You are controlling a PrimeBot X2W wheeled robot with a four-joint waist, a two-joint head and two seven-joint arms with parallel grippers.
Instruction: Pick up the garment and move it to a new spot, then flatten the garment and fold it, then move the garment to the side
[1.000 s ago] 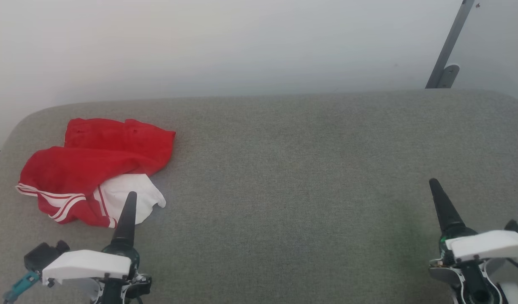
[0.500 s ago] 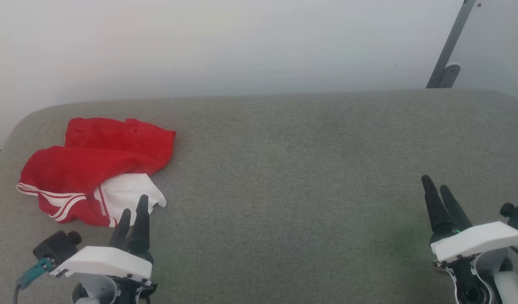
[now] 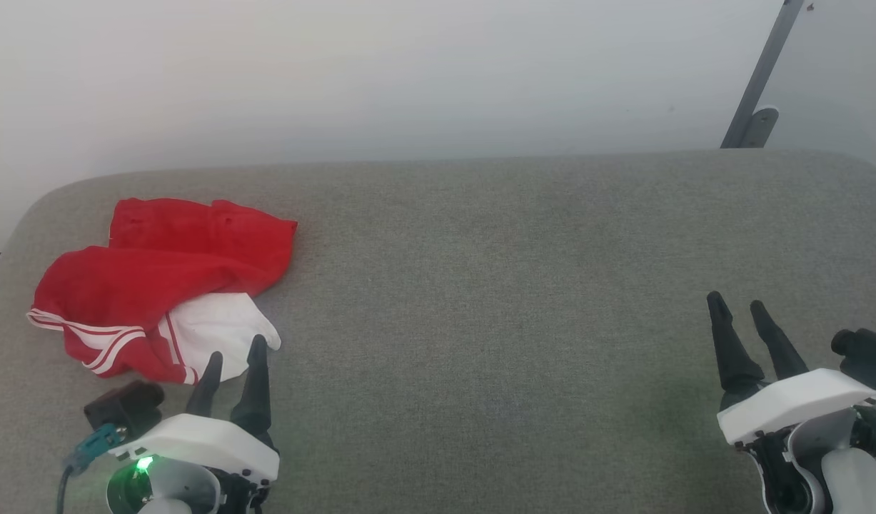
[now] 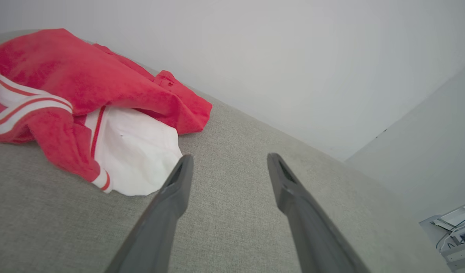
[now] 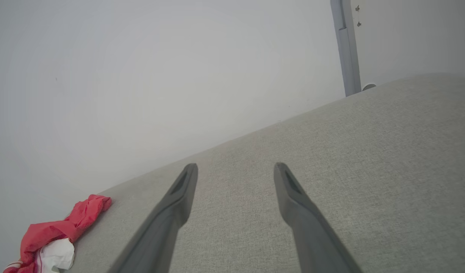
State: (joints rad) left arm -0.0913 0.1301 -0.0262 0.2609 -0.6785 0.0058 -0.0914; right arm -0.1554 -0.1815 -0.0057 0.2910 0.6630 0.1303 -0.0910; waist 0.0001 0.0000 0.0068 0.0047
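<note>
**Desk:** Where is the job standing as this frame is taken?

**Robot:** I am looking at the very start. The garment (image 3: 163, 285) is lying in a crumpled red heap at the far left of the grey upholstered surface (image 3: 480, 285), with its white sleeve part (image 3: 220, 328) spilling out toward me. Nothing is being lifted, nothing is being flattened or folded, and no move to the side is under way. By my reading, every step of the task is waiting to be done.

**Desk:** And your grippers?

**Robot:** My left gripper (image 3: 237, 347) is hovering with its fingers spread apart and holding nothing. Its tips are sitting well above the table, only overlapping the near edge of the white cloth in my head view, and neither is brushing it. My right gripper (image 3: 734, 300) is also standing open and empty, well apart from the garment, over bare fabric at the far right.

**Desk:** Any containers, and what are they holding?

**Robot:** I am finding none to report. The garment is resting loose, straight on the upholstery. Behind it, a pale wall (image 3: 409, 71) is rising, with a metal post (image 3: 759, 78) leaning at the right.

**Desk:** What is coming first, in your judgement?

**Robot:** I am expecting the pick-up, with the left side best placed for it.
</note>
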